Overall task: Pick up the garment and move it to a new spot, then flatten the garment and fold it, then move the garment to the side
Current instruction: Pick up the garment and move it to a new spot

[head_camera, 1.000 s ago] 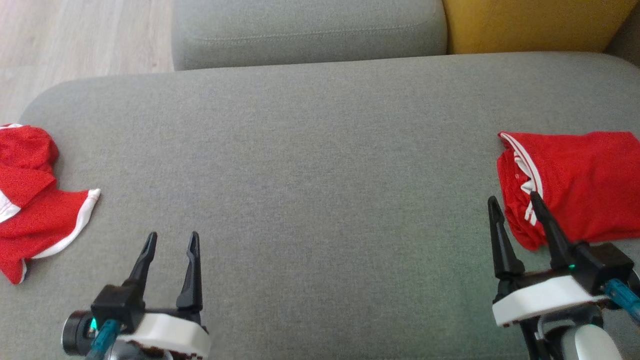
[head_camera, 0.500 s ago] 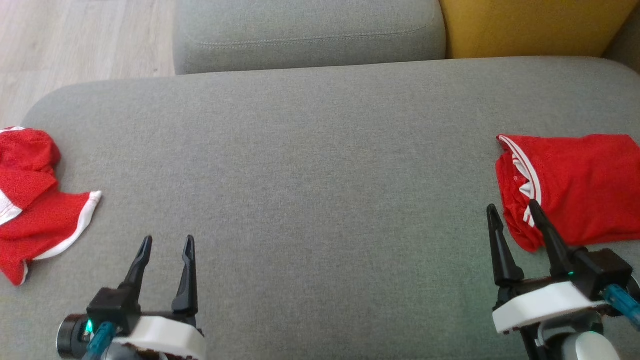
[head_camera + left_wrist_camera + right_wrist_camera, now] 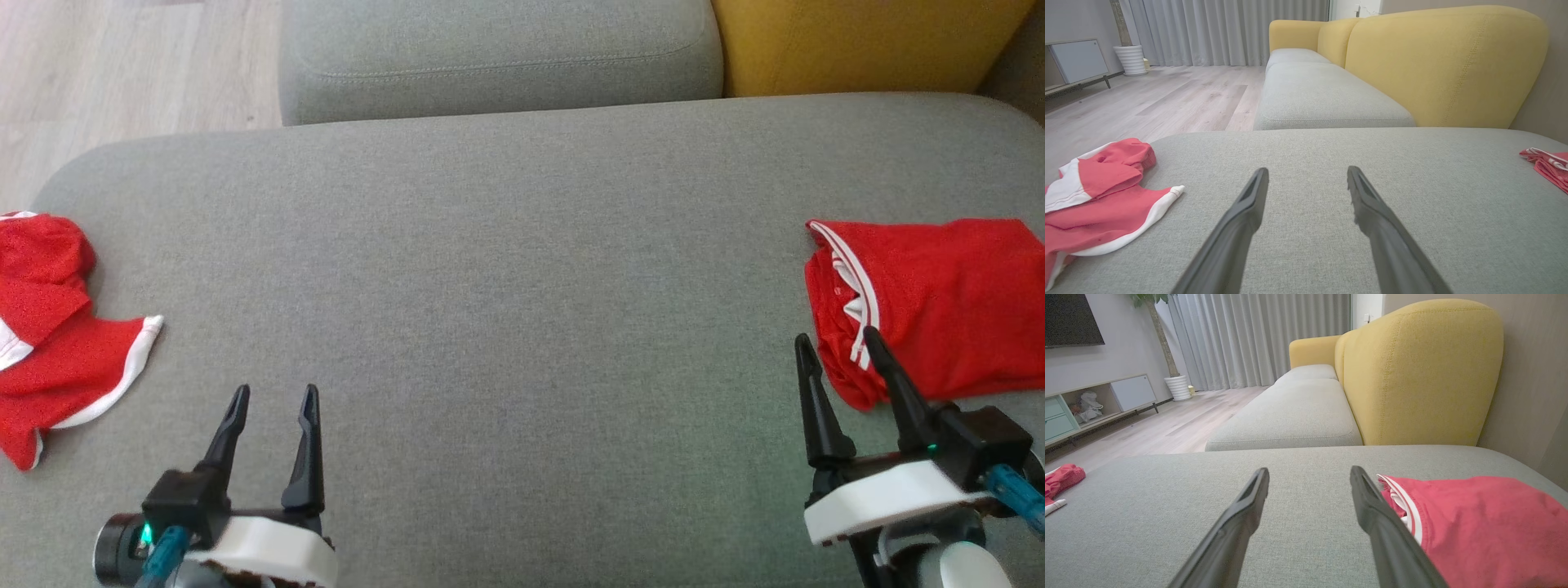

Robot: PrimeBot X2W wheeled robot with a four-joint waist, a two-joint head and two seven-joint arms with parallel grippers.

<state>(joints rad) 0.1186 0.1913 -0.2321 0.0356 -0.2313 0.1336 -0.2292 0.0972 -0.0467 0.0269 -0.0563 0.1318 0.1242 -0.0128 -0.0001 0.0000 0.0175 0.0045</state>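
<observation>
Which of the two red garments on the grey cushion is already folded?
The red garment at the robot's right, a flat rectangle beside the right gripper. The left garment lies crumpled.

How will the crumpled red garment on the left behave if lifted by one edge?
Probably floppy: the crumpled red garment lies in loose folds, so it should drape. Likely light; the fabric looks thin. The woven gray cushion probably resists sliding.

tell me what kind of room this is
Most likely a home living room: a grey and yellow sofa, long curtains across the far wall, and a low media cabinet under a dark wall screen, on a wood floor.
</observation>
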